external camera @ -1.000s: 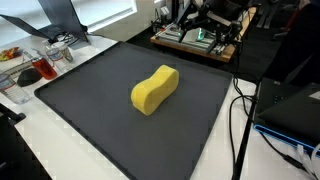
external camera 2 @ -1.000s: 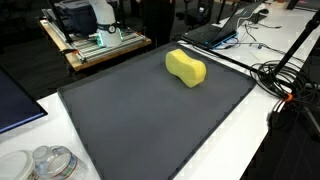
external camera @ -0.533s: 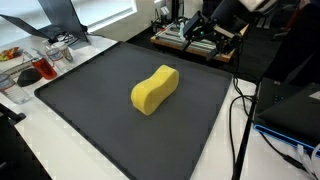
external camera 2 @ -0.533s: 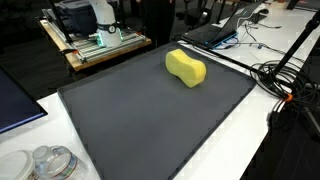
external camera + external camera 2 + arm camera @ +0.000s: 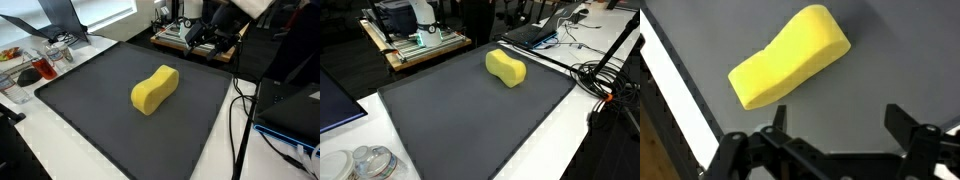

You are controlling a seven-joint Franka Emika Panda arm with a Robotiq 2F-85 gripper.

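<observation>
So over the last second the black gripper (image 5: 837, 115) has drifted a bit above the far edge of the dark grey rubber mat (image 5: 90, 110), fingers (image 5: 778, 118) spread wide and empty, while the curvy yellow foam sponge (image 5: 790, 56) hasn't budged from the mat's middle, totally untouched.

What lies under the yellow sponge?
The sponge rests on the dark mat, which lies on a white table. The patch of mat right beneath the sponge is covered, so anything there cannot be seen.
</observation>
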